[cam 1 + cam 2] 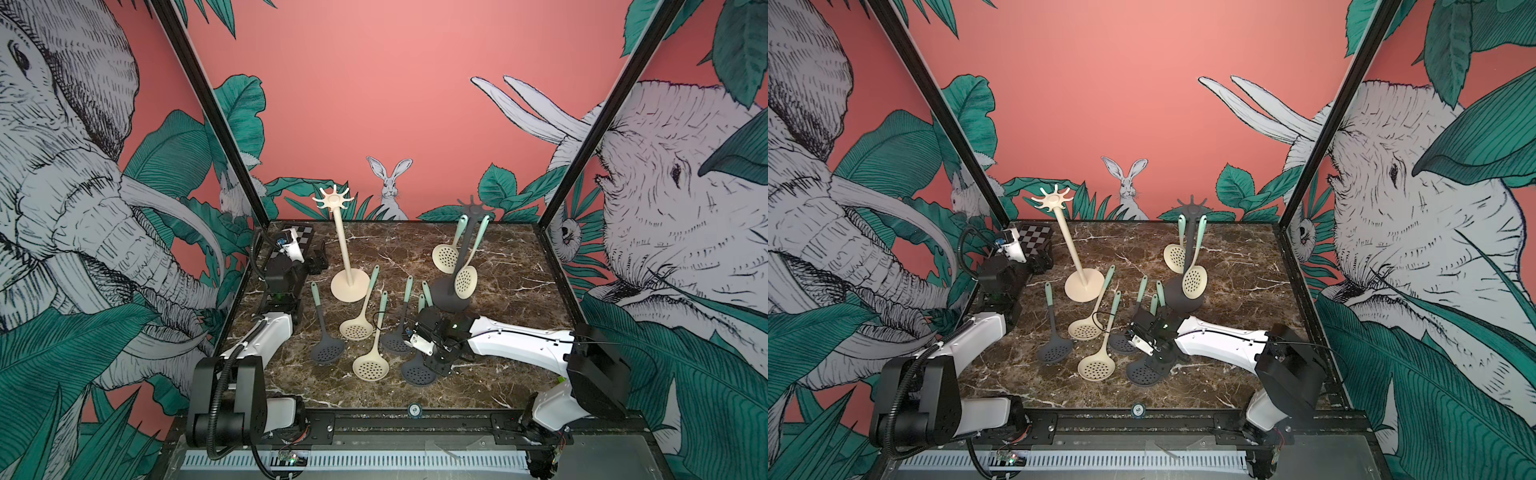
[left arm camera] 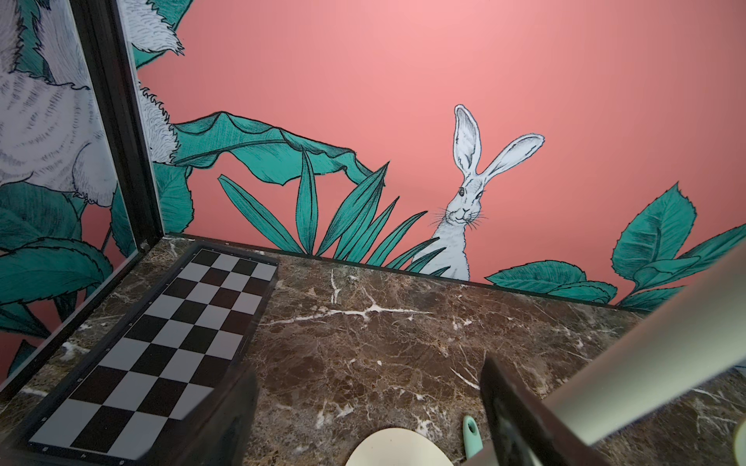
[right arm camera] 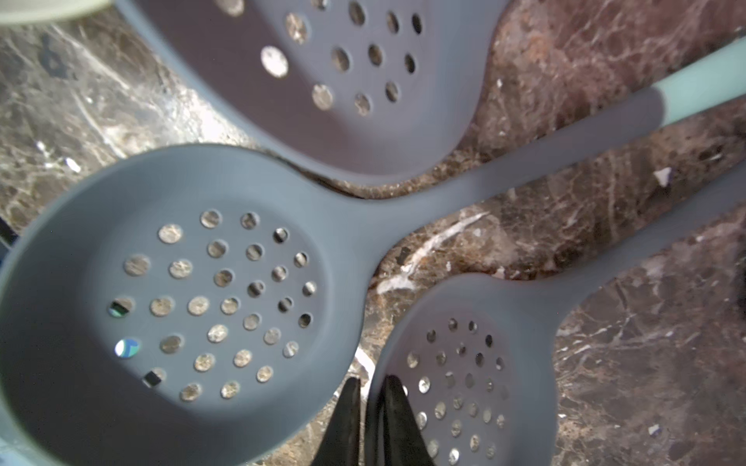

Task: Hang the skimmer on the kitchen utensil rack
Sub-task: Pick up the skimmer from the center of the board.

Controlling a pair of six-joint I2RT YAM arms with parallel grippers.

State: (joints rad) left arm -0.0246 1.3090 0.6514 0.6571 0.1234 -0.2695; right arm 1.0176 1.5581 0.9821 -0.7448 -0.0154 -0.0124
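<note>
Several skimmers with mint handles lie on the marble table; some are cream (image 1: 356, 330) (image 1: 370, 368), others dark grey (image 1: 327, 351) (image 1: 395, 343) (image 1: 417, 372). A cream utensil rack (image 1: 345, 249) stands at the back left. A dark rack (image 1: 449, 297) at the back right carries two cream skimmers (image 1: 444, 257). My right gripper (image 1: 434, 362) (image 3: 369, 387) is down among the grey skimmers, its fingers pinched on the rim of one grey skimmer head (image 3: 464, 383). Another grey skimmer (image 3: 181, 282) lies right beside it. My left gripper (image 1: 320, 262) (image 2: 367, 403) is held open and empty above the table at the back left.
A checkerboard plate (image 2: 161, 343) lies in the back left corner beside the left arm. Black frame posts and patterned walls close the table at the back and both sides. The right arm (image 1: 1221, 338) stretches across the front right of the table.
</note>
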